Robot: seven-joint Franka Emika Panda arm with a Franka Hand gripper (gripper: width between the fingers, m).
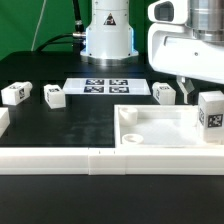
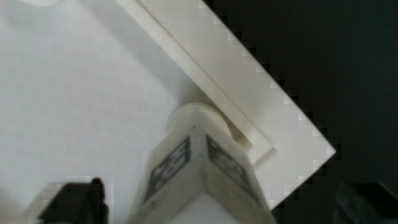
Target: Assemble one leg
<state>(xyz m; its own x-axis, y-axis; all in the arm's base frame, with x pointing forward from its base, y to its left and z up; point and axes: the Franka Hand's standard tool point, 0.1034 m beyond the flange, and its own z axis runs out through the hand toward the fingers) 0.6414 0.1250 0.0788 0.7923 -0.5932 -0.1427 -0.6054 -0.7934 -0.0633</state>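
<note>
One leg (image 1: 210,116), a small white post with black-and-white tags, stands on the near right corner of the large white panel (image 1: 160,128) in the exterior view. My gripper (image 1: 200,92) hovers just above it, open, the fingers clear of its sides. In the wrist view the same leg (image 2: 205,165) rises from the panel's corner (image 2: 267,150). It sits between the jaws of my gripper (image 2: 214,212), and one dark finger (image 2: 75,200) stands well apart from it. Three more legs lie loose on the black table (image 1: 14,94) (image 1: 54,96) (image 1: 165,93).
The marker board (image 1: 108,86) lies flat at the back middle, in front of the robot base (image 1: 108,35). A long white rail (image 1: 90,160) runs along the front of the table, and a white block (image 1: 3,122) sits at the exterior view's left edge.
</note>
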